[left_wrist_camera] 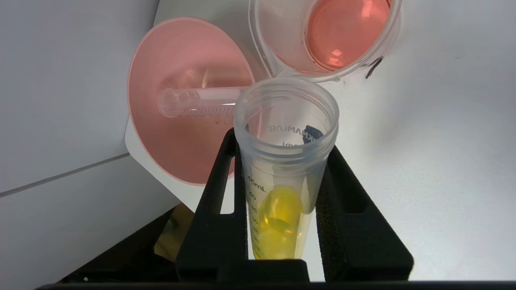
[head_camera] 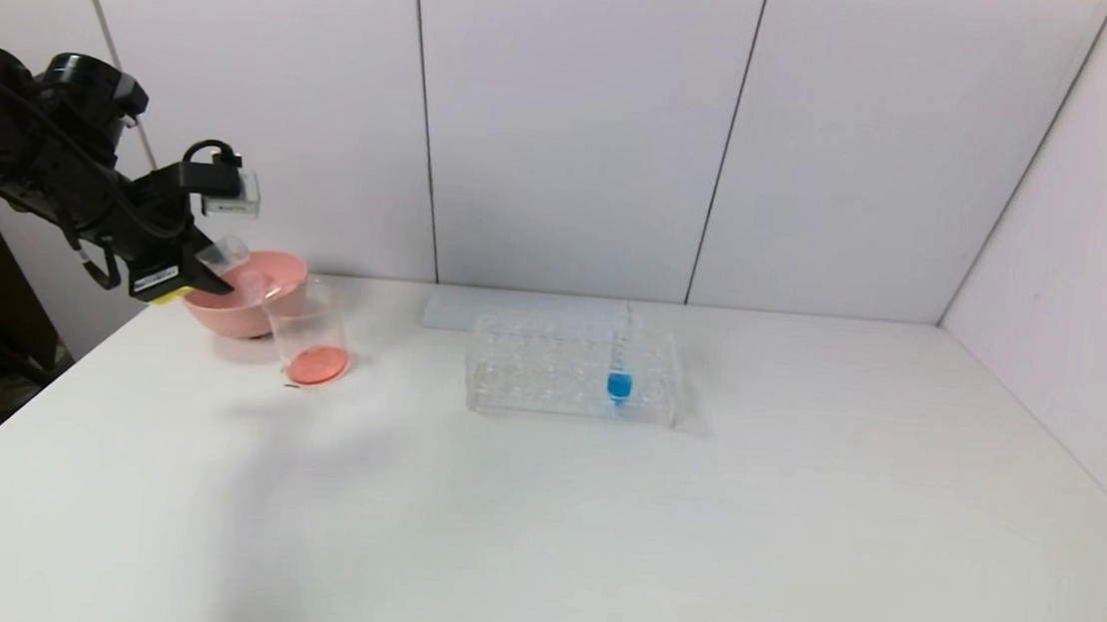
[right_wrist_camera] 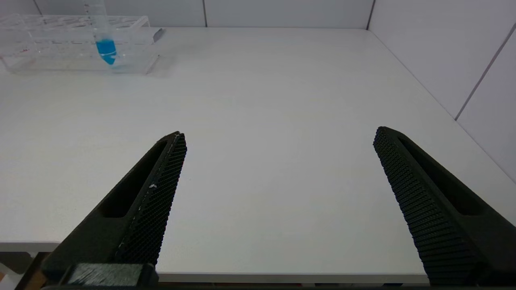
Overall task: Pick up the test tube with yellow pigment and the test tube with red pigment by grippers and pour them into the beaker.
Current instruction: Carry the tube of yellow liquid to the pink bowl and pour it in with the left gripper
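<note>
My left gripper (left_wrist_camera: 282, 189) was squeezed tight on the test tube with yellow pigment (left_wrist_camera: 284, 169), one black finger on each side of it. In the left wrist view the tube filled the middle of the frame. Its long way ran across my fingers, with the open mouth tipped up toward the wrist camera and the yellow liquid pooled low at the closed end on the far side of my fingers.

Just past the mouth, at the top of that frame, stood the beaker (left_wrist_camera: 322, 36) with red-orange liquid already in its bottom. The tube's mouth was near the beaker's rim but not yet over it, so I judged I had to reach a bit farther and tip more.

Beside the beaker, in the upper left of the frame, sat the pink bowl (left_wrist_camera: 181, 133) with an empty tube (left_wrist_camera: 197, 101) lying on its side inside.

My right gripper (right_wrist_camera: 278, 181) hung spread wide apart over the bare table (right_wrist_camera: 262, 100), far from the beaker. Far off, the clear tube rack (head_camera: 574, 368) held the tube with blue liquid (head_camera: 620, 362).
</note>
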Available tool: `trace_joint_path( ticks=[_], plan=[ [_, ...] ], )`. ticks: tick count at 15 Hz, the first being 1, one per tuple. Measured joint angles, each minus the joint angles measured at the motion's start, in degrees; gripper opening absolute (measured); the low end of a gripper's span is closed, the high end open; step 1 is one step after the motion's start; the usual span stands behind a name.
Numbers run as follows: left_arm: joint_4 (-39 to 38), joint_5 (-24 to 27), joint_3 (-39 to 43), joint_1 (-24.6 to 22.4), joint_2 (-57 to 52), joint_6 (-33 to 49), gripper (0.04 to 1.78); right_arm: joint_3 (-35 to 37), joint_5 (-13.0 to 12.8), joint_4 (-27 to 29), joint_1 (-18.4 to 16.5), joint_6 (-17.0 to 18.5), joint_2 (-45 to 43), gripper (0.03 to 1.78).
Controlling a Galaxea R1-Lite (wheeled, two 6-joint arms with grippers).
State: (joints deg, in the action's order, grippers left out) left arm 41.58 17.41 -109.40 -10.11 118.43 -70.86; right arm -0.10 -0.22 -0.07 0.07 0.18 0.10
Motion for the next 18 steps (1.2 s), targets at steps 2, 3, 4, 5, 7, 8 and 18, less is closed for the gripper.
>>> trace_joint_path(
  ticks=[2, 3, 4, 5, 7, 8, 18],
  plan=[
    [0.0, -0.1, -0.2, 0.0, 0.5, 0.0, 0.49, 0.0, 0.0, 0.0, 0.0, 0.0, 0.0, 1.7],
    [0.1, -0.2, -0.6, 0.2, 0.7, -0.1, 0.49, 0.0, 0.0, 0.0, 0.0, 0.0, 0.0, 1.7],
    [0.1, -0.4, -1.0, 0.3, 1.0, -0.7, 0.49, 0.0, 0.0, 0.0, 0.0, 0.0, 0.0, 1.7],
    [0.1, -0.5, -1.5, 0.6, 1.3, -1.6, 0.49, 0.0, 0.0, 0.0, 0.0, 0.0, 0.0, 1.7],
    [2.0, -0.9, -3.0, 1.0, 1.9, -2.1, 0.49, 0.0, 0.0, 0.0, 0.0, 0.0, 0.0, 1.7],
    [2.8, -1.1, -3.5, 1.3, 2.2, -2.5, 0.49, 0.0, 0.0, 0.0, 0.0, 0.0, 0.0, 1.7],
    [2.4, -9.9, -4.5, 3.6, 2.9, -4.1, 0.49, 0.0, 0.0, 0.0, 0.0, 0.0, 0.0, 1.7]
  ],
)
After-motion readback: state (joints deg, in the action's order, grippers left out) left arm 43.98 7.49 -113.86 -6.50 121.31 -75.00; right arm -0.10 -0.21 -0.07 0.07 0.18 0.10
